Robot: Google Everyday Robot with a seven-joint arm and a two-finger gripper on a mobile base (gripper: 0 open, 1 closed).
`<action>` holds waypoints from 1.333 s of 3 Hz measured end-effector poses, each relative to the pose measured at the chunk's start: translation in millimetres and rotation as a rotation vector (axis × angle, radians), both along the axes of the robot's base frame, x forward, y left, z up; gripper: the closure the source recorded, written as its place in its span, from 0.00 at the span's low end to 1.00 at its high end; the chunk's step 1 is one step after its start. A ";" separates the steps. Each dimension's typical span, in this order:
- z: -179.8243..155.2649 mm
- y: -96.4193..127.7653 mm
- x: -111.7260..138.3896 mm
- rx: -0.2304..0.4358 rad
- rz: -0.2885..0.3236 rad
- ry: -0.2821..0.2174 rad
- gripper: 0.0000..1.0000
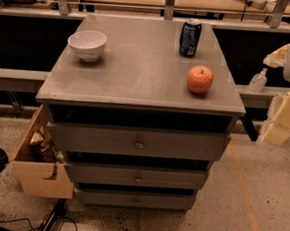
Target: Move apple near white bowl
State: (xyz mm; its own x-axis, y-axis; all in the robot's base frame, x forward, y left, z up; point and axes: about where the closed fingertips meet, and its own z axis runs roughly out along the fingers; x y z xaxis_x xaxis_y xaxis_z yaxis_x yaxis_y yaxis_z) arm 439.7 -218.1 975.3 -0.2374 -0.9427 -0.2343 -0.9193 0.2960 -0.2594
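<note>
Hazard 1: the gripper [281, 122] hangs off the cabinet [137, 89] at 3 o'clock, above the level of the top. A direct inward move would probably clear the cabinet edge, so no lift is needed first. Hazard 2: the apple [200, 79] rests on the top at 4 o'clock, near the front right corner. It is round, and an off-centre contact could roll it over the edge to the floor. Hazard 3: the bowl [87, 44] stands at 10 o'clock, well apart from the apple and close to the left edge. A release that bumps it could slide it off. Hazard 4: the can [190, 38] stands at 12 o'clock from the apple, near it. A reach that overshoots could tip it. Gripper state: open. It touches nothing, and no object shows in it.
</note>
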 end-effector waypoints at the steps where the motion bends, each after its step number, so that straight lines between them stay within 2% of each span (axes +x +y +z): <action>1: -17.7 -7.1 7.1 0.085 -0.026 -0.046 0.00; 2: -32.7 -13.2 35.3 0.200 -0.052 -0.142 0.00; 4: -35.0 -17.3 144.4 0.428 -0.006 -0.397 0.00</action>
